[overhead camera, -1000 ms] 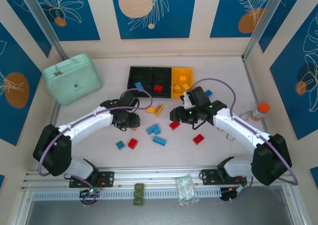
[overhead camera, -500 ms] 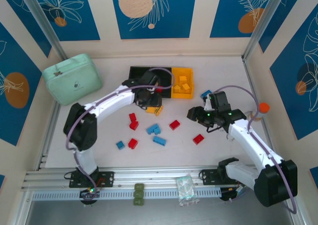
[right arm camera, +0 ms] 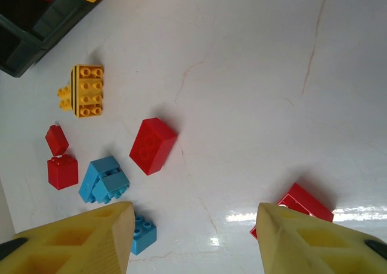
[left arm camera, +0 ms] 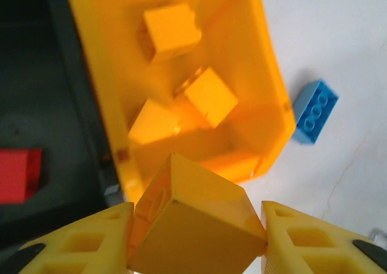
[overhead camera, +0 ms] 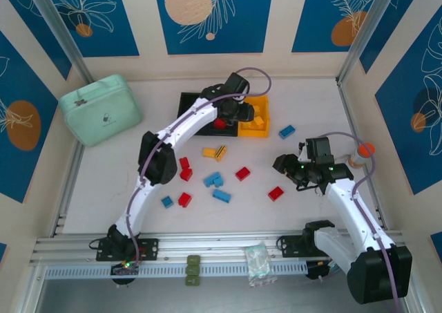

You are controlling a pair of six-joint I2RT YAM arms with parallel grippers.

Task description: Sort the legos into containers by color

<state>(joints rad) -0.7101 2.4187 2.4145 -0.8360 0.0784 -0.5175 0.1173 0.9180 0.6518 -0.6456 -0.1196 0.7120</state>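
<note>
Fingers of the left arm (left arm camera: 84, 241) pinch a yellow brick (left arm camera: 193, 225) over the edge of the yellow bin (left arm camera: 275, 114). Right fingers (right arm camera: 91, 238) are spread, empty, above loose bricks (right arm camera: 153, 145) on the table (right arm camera: 254, 74).

Left gripper (overhead camera: 237, 111) moved from the centre up to the yellow bin (overhead camera: 264, 132) and is now over it with a yellow brick (left arm camera: 193, 225) clamped. Right gripper (overhead camera: 286, 165) backed off right, away from the red brick (overhead camera: 242, 173). Red bricks (overhead camera: 186, 174) at the left gripper's old spot are now uncovered.
</note>
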